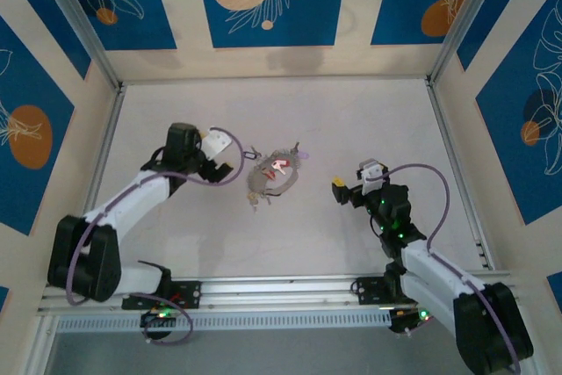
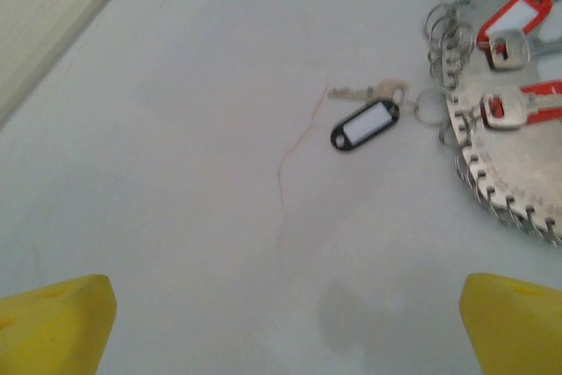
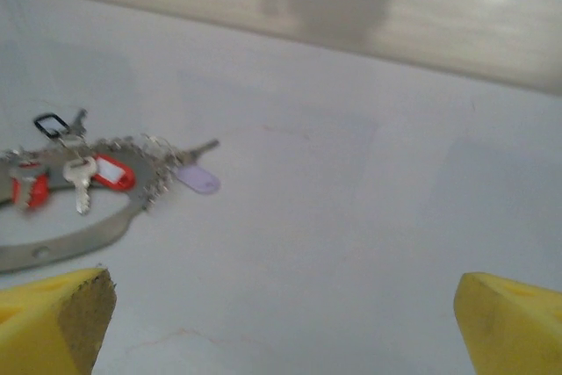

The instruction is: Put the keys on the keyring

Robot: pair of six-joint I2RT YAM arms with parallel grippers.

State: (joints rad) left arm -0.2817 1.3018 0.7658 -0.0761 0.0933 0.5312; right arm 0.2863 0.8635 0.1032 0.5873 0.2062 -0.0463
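Midway across the counter (image 1: 351,120) lies one keyring (image 1: 274,175), between two arms. The left arm (image 1: 132,199) reaches in from one side and the right arm (image 1: 430,265) from the other. Each arm carries one hand, and both hands hang apart from the keyring.

The left hand (image 2: 285,327) is open. Its two yellow fingertips (image 2: 57,327) sit at the bottom corners of its wrist view with bare counter between them. The right hand (image 3: 281,322) is spread just as wide and grips nothing.

The keyring is a flat silvery round fringed with small wire rings, too many and too blurred to count. At least five keys (image 2: 502,48) can be counted, with five tags:
- Two red tags (image 2: 516,17) lie on the round.
- One black tag (image 2: 364,125) lies on the counter just outside the rim, on the left hand's side.
- One lilac tag (image 3: 200,180) lies just outside the rim in the right wrist view.
- One yellow tag lies at the keyring's near left edge, seen from above.

The black-tagged key hangs on a small ring beside the fringe; whether that ring is threaded into it cannot be told.

The left wrist view cuts the keyring off at its right edge, and the right wrist view cuts it off at its left edge. From above, the keys are specks and a spot of red stands out.
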